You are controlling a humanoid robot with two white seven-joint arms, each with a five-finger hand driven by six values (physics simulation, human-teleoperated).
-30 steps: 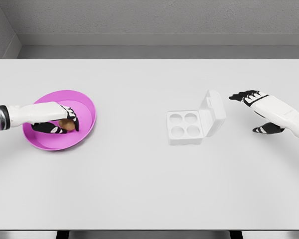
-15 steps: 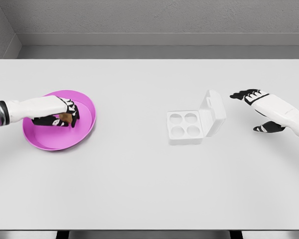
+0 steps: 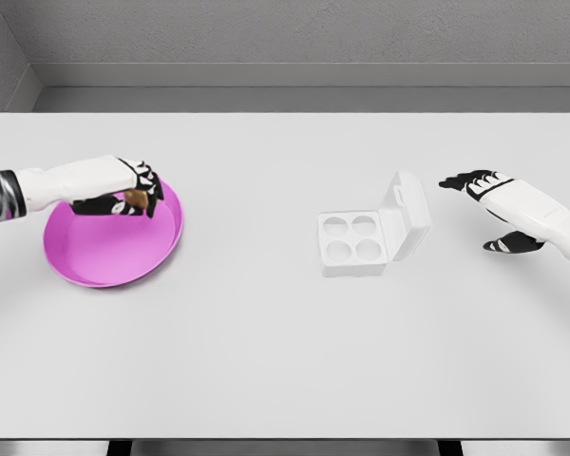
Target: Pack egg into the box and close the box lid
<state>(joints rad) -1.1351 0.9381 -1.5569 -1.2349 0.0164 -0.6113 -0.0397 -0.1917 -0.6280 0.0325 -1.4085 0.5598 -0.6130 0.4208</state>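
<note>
The left hand (image 3: 123, 195) reached in from the table's left edge, fingers curled around a brown egg (image 3: 138, 199). The right hand (image 3: 489, 204) hovered near the table's right edge, fingers spread and empty.

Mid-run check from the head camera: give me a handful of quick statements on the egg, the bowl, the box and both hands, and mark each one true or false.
1. The left hand is closed on the egg. True.
2. The egg already sits in a cup of the box. False: all four cups are empty, and the egg is over at the pink bowl.
3. The box lid is open, standing up on the box's right side. True.
4. The right hand is pressing the lid down. False: it hangs apart from the box, to its right, with fingers spread.
5. A second egg lies in the bowl. False: no other egg shows there.
</note>
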